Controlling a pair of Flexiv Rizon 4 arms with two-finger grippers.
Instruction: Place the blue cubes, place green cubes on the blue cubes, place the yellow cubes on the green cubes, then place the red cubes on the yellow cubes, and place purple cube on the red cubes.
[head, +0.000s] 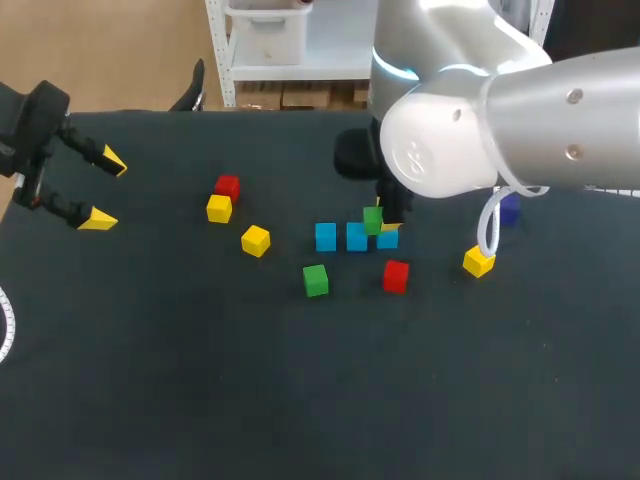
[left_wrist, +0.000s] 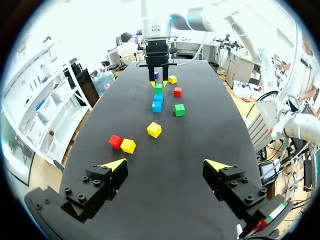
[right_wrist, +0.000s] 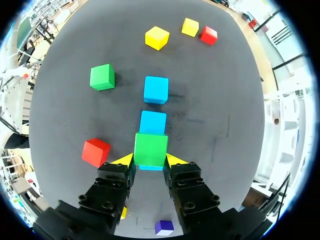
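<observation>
right end effector (right_wrist: 149, 161): i see it gripping a green cube (right_wrist: 151, 148) just over the gap between the middle and rightmost blue cubes.
left end effector (left_wrist: 167, 167): open, empty, far left over my tabletop (left_wrist: 165, 200).

A wide table (head: 150, 380) with a dark, matte black top, evenly lit.

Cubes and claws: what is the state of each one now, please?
blue cubes: three in a row.
held green cube: gripped, above the row.
right claw: shut on held green cube.
left claw: open, empty.
other green cube: loose, unstacked.
yellow cubes: three, loose, unstacked.
red cubes: two, loose, unstacked.
purple cube: loose, unstacked.
</observation>
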